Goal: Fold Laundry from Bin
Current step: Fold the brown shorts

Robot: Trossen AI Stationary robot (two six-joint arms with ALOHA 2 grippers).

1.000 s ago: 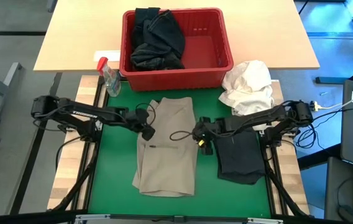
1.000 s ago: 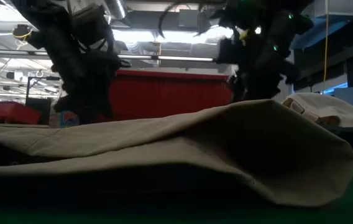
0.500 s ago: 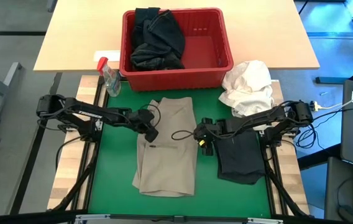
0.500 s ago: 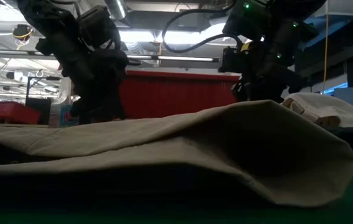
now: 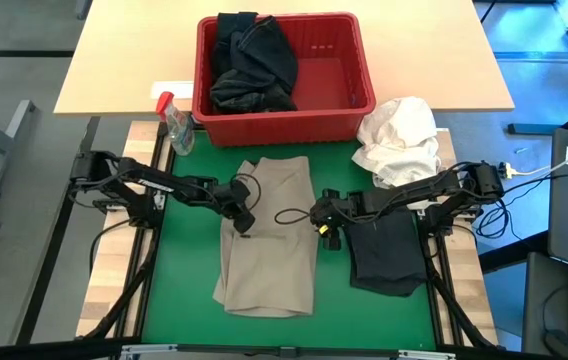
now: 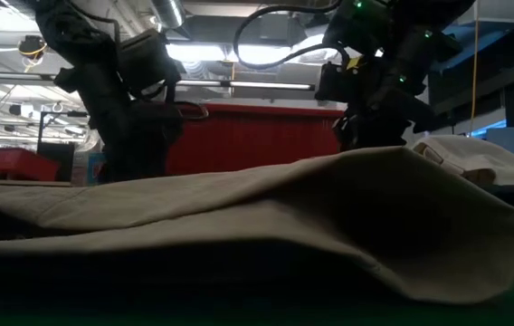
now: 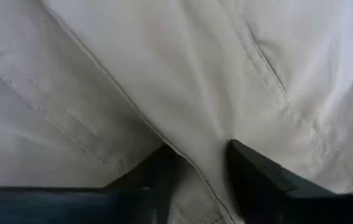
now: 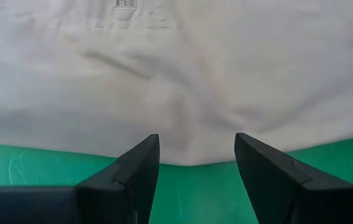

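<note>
You have one khaki garment [image 5: 267, 235] spread at the middle of the green mat [image 5: 184, 260], one dark garment [image 5: 384, 252] lying right of it, and a dark heap [image 5: 252, 60] in the left half of the one red bin [image 5: 349, 105] at top centre; how many pieces that heap holds you cannot tell. One white bundle [image 5: 399, 140] sits right of the bin, one spray bottle [image 5: 176, 125] with a red top left of it. The left gripper [image 5: 245, 221] is on the khaki's left edge; its wrist view shows the fingers [image 7: 254, 177] pressed into the cloth with a ridge between them, though you cannot tell whether they actually pinch it. The right gripper [image 5: 316, 214] is at the khaki's right edge, and its wrist view shows the fingers [image 8: 133, 171] apart with their tips past the hem, over the khaki's edge, holding nothing. That view also shows a small stitched mark [image 8: 123, 5], unreadable. White lettering on the left arm in the high view is too small to read. The low view shows the khaki [image 6: 239, 226] rising in a fold toward the right, which the high view flattens out.
</note>
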